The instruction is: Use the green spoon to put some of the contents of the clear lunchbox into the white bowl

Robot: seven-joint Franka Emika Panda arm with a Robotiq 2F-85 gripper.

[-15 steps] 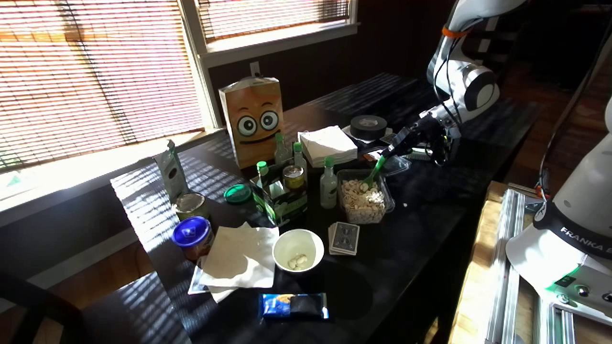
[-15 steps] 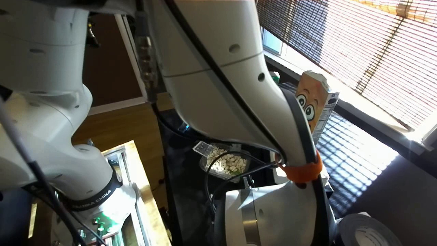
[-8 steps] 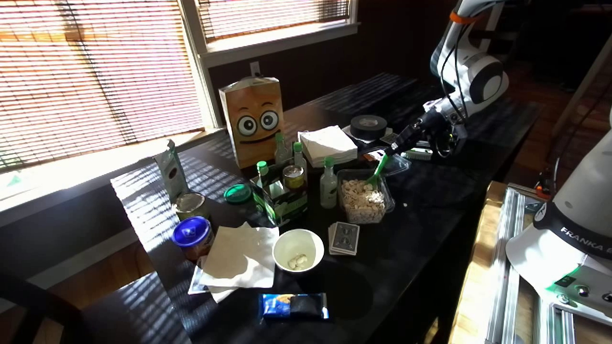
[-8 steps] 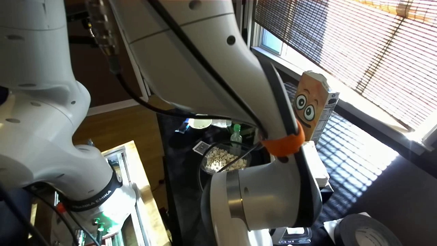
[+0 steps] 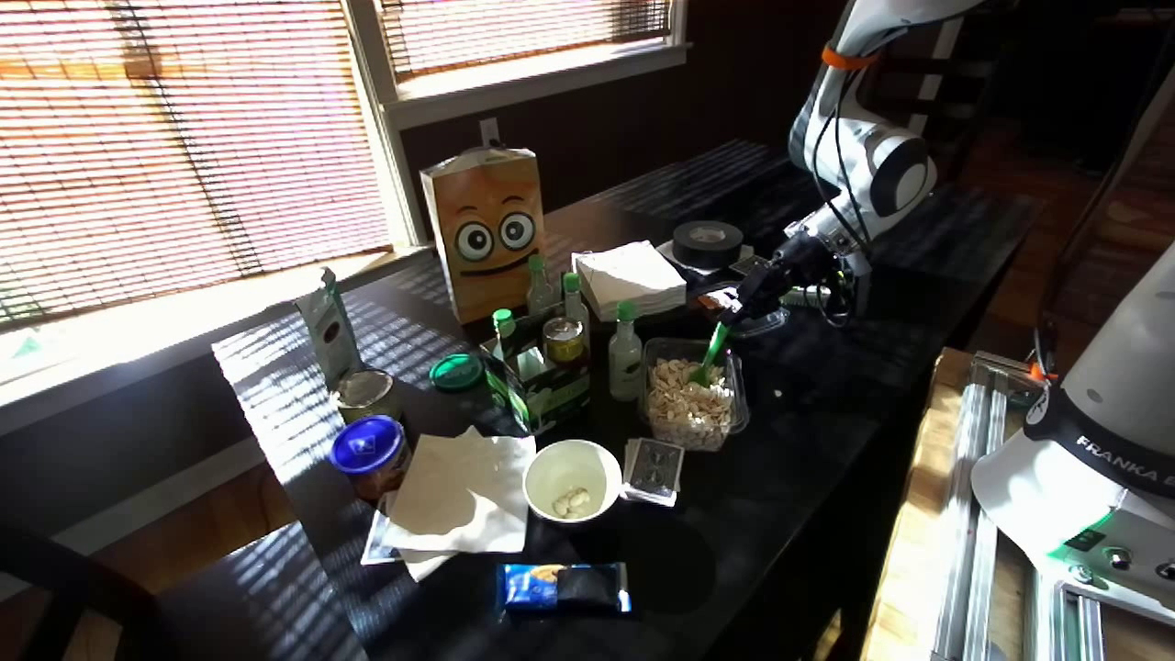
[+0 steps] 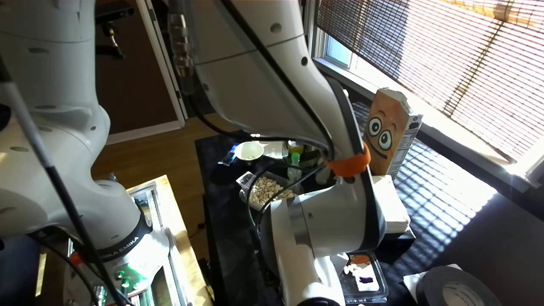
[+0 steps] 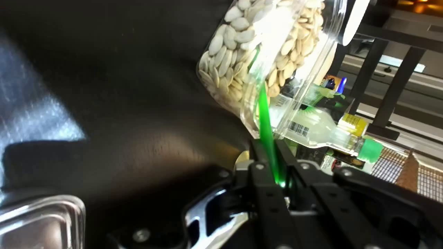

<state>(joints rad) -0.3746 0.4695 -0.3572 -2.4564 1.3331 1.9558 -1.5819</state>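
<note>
My gripper (image 5: 737,310) is shut on the handle of the green spoon (image 5: 719,340); in the wrist view, both fingers (image 7: 268,147) close around the spoon (image 7: 264,110). The spoon slants down into the clear lunchbox (image 5: 740,408), its head among pale tan seeds. The lunchbox also shows in an exterior view (image 6: 245,196), partly behind cables, and in the wrist view (image 7: 250,116), where its wall covers the spoon's lower part. The white bowl (image 5: 555,466) stands beyond the playing cards and holds a few seeds. It also shows in an exterior view (image 6: 243,149).
A green-capped bottle (image 5: 626,363) stands close beside the lunchbox. A bottle carrier (image 5: 551,404) is behind it. Playing cards (image 5: 654,470) lie between lunchbox and bowl. A flat clear container (image 5: 762,321) lies near the gripper. A blue packet (image 5: 532,588) and paper napkins (image 5: 459,487) lie around the bowl.
The arm and spoon have moved toward the bowl's side. The lunchbox has slid a little toward the bowl, and the cards and green-capped bottle have shifted slightly. The spoon stays in the gripper.
</note>
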